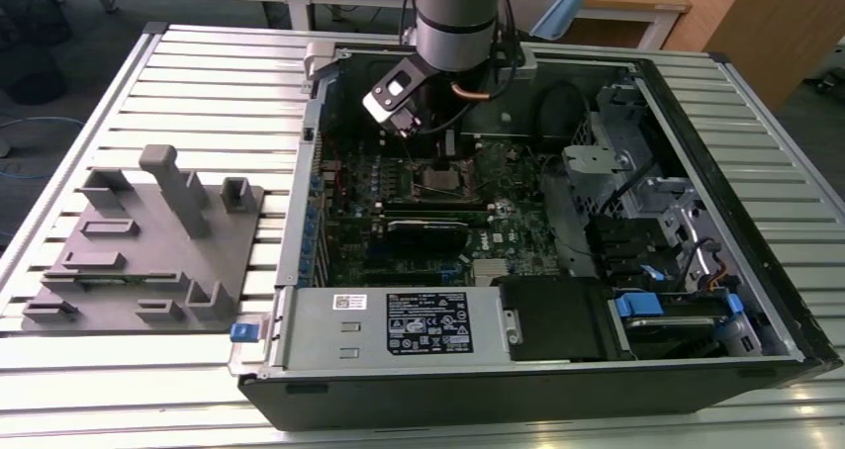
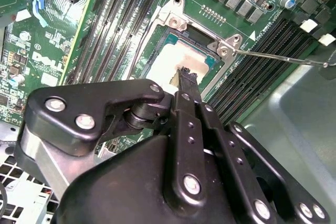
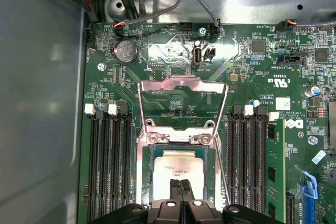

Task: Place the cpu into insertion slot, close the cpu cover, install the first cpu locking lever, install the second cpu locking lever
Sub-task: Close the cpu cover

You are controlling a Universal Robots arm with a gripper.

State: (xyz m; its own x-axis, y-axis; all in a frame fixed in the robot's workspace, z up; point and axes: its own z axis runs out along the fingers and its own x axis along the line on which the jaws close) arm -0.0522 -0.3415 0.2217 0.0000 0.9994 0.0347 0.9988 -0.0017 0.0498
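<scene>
First wrist view: hangs over the cpu (image 3: 178,167) lying in the insertion slot (image 3: 149,182), gripper (image 3: 181,183) jaws pinched together on nothing; leaves undone the cpu cover (image 3: 181,81), flipped open, and the thin locking lever (image 3: 221,161), unlatched.

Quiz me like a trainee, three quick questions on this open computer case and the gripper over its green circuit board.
1. True or false: the square silvery-grey cpu lies in the square insertion slot.
2. The thin silver-grey metal cpu cover is: A swung open, B shut over the chip, C lying on the table.
3. Fill in: the black gripper hangs over the ____.
Key: 1 true; 2 A; 3 cpu.
</scene>
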